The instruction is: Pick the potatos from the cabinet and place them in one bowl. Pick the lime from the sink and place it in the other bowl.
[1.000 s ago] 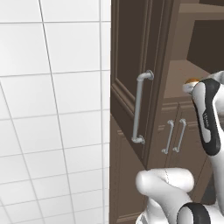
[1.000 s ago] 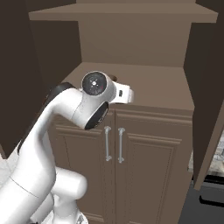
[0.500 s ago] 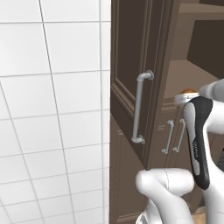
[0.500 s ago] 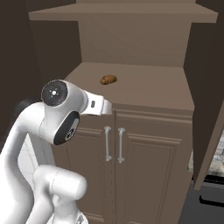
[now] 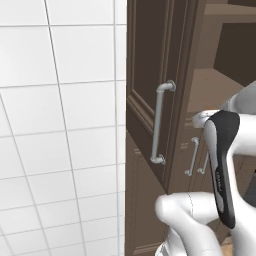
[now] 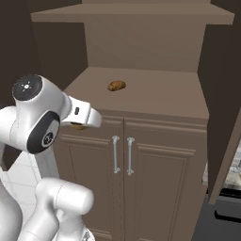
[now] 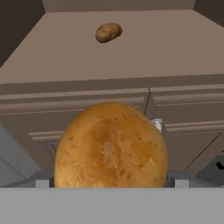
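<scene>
Potato (image 7: pixel 111 146) sits pinched between the wide-spread gripper (image 7: pixel 109 181) as the arm has swung back from the cabinet (image 6: pixel 141 89), leaving another potato (image 6: pixel 116 85) at twelve o'clock still to fetch.

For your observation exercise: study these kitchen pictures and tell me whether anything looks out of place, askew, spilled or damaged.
Nothing is spilled, broken or askew. One potato sits between the gripper's fingers in front of the low double doors; a second potato lies alone on the cabinet shelf. The tall cabinet door stands open, as the job needs.
</scene>
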Controlling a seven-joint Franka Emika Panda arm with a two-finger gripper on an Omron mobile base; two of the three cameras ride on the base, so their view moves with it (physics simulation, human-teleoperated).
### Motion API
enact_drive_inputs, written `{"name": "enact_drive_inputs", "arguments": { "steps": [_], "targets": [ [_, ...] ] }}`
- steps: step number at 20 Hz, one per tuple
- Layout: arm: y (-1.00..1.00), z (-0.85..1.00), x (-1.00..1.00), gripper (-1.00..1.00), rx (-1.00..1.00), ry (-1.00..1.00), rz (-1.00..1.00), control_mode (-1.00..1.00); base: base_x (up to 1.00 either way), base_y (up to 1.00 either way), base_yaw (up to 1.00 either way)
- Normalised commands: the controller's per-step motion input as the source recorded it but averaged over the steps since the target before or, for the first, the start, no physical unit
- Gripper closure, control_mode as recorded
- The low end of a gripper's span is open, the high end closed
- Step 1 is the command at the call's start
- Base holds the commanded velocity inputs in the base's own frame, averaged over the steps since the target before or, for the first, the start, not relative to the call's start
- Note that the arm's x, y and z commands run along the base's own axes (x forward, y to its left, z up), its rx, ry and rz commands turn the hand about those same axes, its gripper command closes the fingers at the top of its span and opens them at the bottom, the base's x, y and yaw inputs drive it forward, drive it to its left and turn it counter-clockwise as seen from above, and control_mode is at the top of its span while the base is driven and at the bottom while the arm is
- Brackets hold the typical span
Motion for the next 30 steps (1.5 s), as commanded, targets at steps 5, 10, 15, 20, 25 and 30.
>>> {"name": "enact_drive_inputs", "arguments": {
  "steps": [5,10,15,20,25,30],
  "targets": [
    [0.05,0.00,-0.42,1.00,0.00,0.08,0.00,-1.00,0.00,0.00,0.00],
    [0.00,0.00,-0.36,1.00,0.00,0.00,0.00,-1.00,0.00,0.00,0.00],
    [0.00,0.00,-0.18,1.00,0.00,0.00,0.00,-1.00,0.00,0.00,0.00],
    [0.06,0.00,0.00,1.00,-0.03,0.00,0.00,-1.00,0.00,0.00,0.00],
    [0.03,0.00,0.00,1.00,-0.04,0.00,0.00,-1.00,0.00,0.00,0.00],
    [0.00,0.00,0.00,1.00,0.00,0.00,0.00,-1.00,0.00,0.00,0.00]
  ]
}}
